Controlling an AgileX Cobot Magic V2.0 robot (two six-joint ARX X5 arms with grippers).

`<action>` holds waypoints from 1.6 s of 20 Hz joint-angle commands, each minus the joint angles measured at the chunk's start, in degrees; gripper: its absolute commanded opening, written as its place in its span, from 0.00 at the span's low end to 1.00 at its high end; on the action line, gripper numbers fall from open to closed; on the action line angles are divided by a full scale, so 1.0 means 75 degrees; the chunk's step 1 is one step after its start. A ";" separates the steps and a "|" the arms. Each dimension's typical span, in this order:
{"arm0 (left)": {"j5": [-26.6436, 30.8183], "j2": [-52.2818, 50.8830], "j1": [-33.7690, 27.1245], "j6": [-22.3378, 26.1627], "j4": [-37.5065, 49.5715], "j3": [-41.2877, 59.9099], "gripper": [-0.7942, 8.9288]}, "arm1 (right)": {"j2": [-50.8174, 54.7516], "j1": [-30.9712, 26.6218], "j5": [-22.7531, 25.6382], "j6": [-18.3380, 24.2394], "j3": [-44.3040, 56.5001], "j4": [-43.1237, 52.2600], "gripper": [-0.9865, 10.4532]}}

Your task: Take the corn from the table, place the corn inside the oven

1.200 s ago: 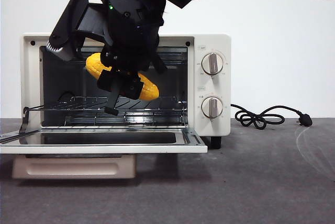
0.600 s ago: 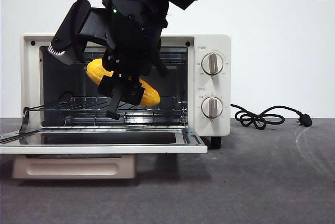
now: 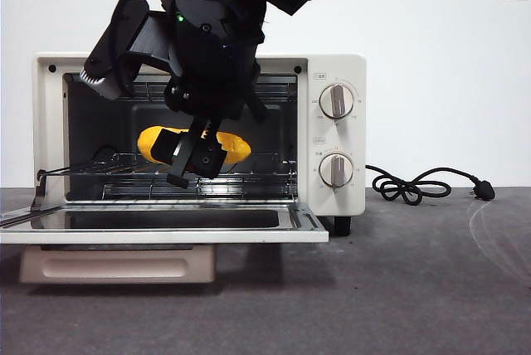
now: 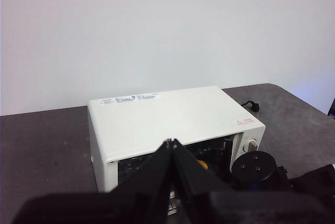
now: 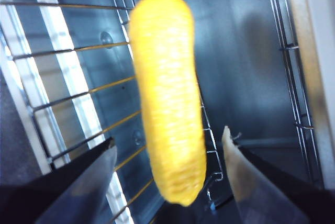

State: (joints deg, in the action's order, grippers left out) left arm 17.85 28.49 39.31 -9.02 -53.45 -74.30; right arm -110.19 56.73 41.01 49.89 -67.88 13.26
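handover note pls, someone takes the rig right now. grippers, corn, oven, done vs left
Right gripper: jaws open, inside the oven's mouth, the corn between them but not touching either jaw.
Left gripper: jaws shut, empty, held above and behind the oven.
Corn: level on or just over the wire rack; contact not clear.
Oven door: folded down, open.
Done: corn off the table and into the oven.
Left: probably draw the right arm out clear of the rack.

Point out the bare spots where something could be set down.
Bare table lies right of the oven, before the power cord. The wire rack is crowded: the corn lies there, under the open right gripper.
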 commanded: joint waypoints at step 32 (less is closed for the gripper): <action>0.0609 0.0242 0.0017 0.0239 -0.0061 0.0035 0.08 | 0.2282 0.1087 0.0513 -0.3372 -0.0032 -0.4007 0.38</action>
State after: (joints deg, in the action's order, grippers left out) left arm 21.82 29.85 39.33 -8.49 -54.43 -74.30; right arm -94.32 64.60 45.65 30.13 -67.90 -15.20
